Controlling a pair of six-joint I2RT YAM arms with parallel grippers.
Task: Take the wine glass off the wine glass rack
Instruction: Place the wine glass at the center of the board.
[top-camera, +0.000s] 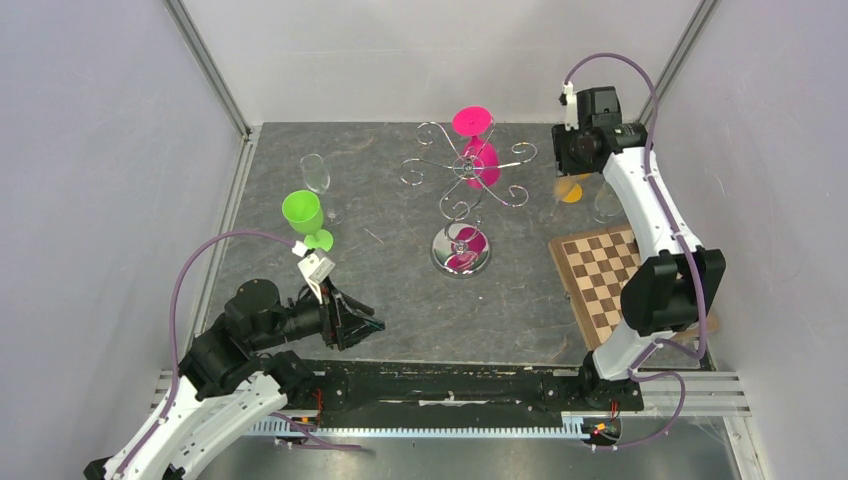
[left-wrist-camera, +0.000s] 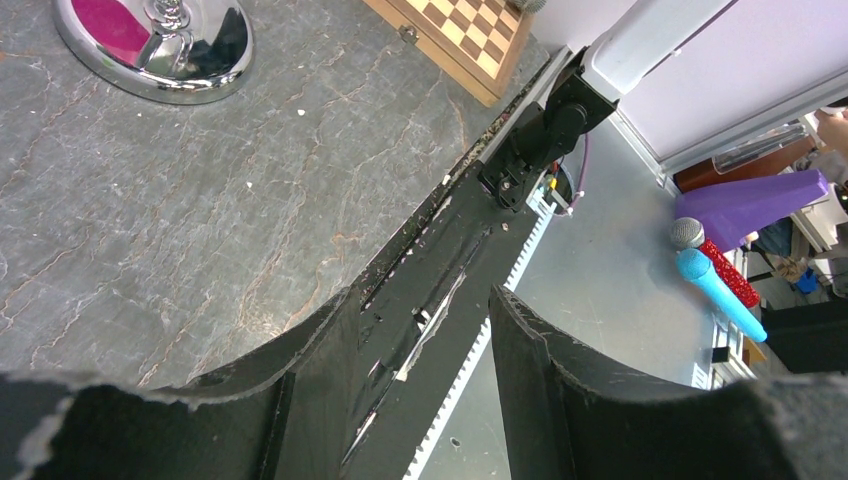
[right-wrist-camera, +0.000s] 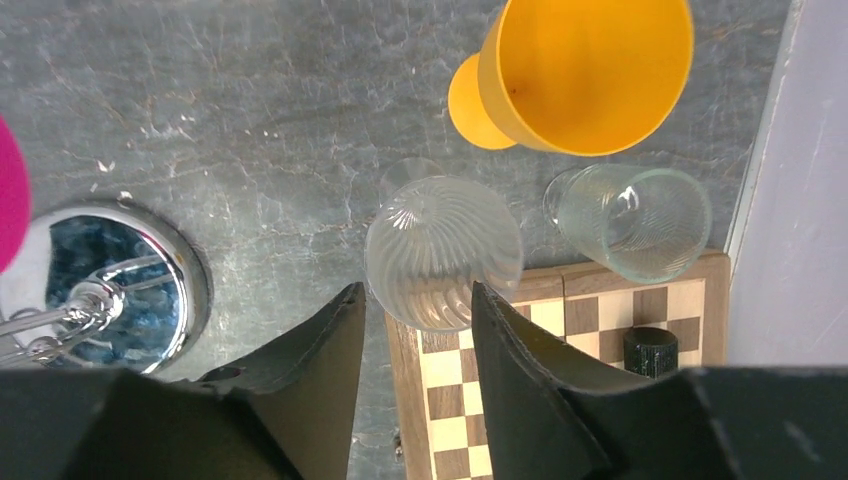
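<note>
Right gripper (right-wrist-camera: 416, 292) half open, empty, above clear ribbed wine glass (right-wrist-camera: 443, 250), sharp from the wrist, faint from overhead.

left arm (top-camera: 215, 400): folded low, elbow behind the left end effector (top-camera: 362, 325), which lies near level and points right; jaws parted.
right arm (top-camera: 650, 200): stretched far forward, wrist bent above the right end effector (right-wrist-camera: 415, 295), which points slantwise down; jaws parted.
</note>
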